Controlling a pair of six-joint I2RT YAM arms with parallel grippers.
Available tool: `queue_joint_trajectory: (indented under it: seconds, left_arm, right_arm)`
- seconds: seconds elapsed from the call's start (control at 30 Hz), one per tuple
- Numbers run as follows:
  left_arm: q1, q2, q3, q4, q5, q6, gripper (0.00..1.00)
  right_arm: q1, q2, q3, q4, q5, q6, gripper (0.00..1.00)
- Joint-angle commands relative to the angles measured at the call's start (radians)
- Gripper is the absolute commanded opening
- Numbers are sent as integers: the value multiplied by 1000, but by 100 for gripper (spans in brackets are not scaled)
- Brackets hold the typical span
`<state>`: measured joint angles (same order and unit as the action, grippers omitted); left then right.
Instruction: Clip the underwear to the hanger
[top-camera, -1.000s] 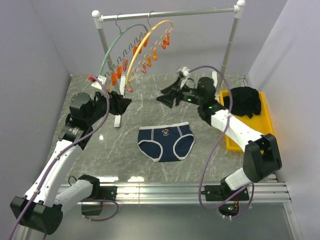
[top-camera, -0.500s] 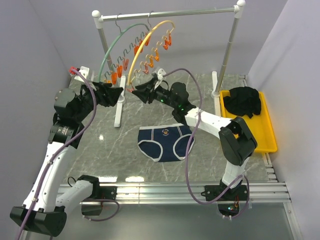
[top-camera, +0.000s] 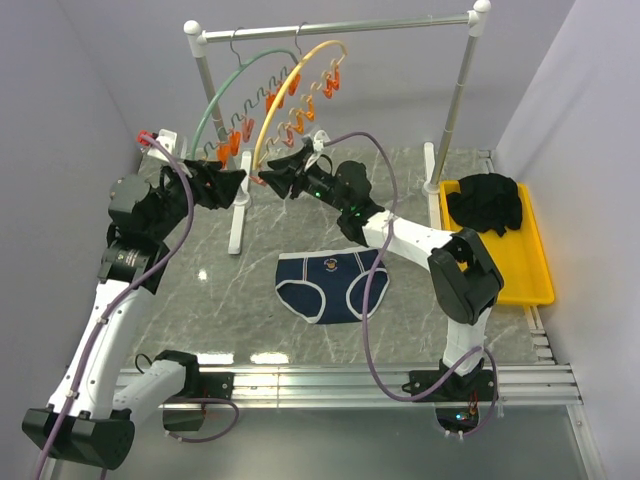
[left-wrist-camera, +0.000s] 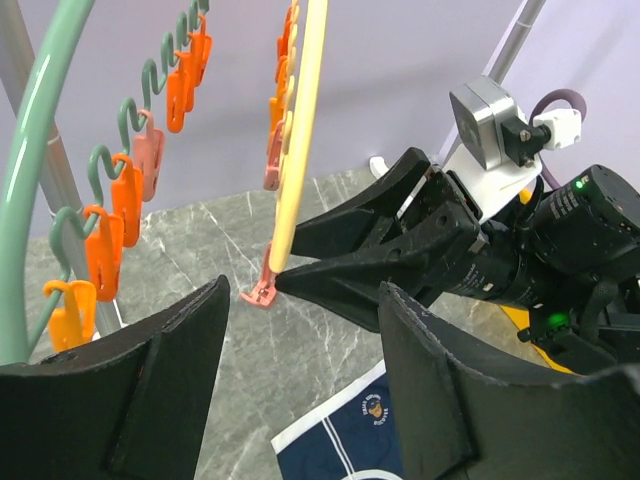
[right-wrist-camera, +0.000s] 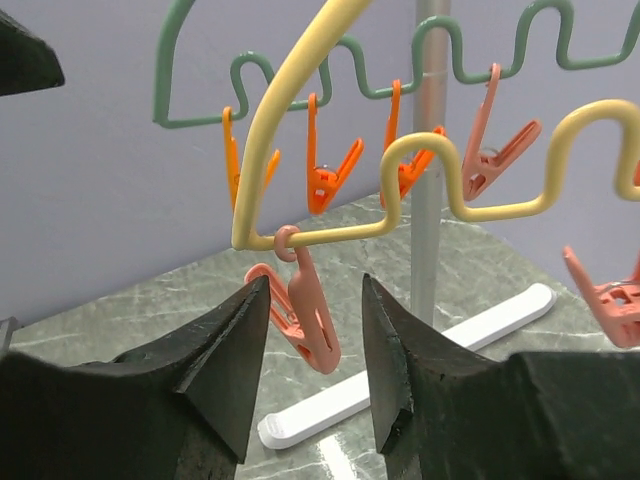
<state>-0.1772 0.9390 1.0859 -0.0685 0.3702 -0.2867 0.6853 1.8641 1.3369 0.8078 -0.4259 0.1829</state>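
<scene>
Limp, light underwear (top-camera: 332, 285), flat at centre of the overhead view, untouched; probably best pinched at the white waistband. Higher up, at the yellow hanger's (left-wrist-camera: 300, 120) low end: right gripper (right-wrist-camera: 315, 290) parted around a pink clip (right-wrist-camera: 308, 312), not squeezing; left gripper (left-wrist-camera: 302, 295) wide, empty.

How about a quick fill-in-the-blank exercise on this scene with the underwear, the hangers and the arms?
1. The underwear lies flat on the table, held by ___ gripper.
2. The right gripper has its open fingers either side of a clip that hangs from the ___ hanger.
3. The second hanger on the rail is ___.
4. The black clothing pile sits in the tray on the robot's ___ side.
Missing words: neither; yellow; green; right.
</scene>
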Motion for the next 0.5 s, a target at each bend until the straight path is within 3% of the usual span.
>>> queue_joint_trajectory:
  seconds: [0.0, 0.23, 0.47]
  left_arm:
    - [5, 14, 22, 55, 19, -3, 67]
    - [5, 34, 20, 55, 24, 6, 67]
    - [5, 84, 32, 10, 87, 118, 64]
  right_arm:
    - [14, 10, 38, 47, 30, -8, 49]
    - [16, 44, 62, 50, 53, -17, 46]
    - [7, 47, 67, 36, 13, -28, 23]
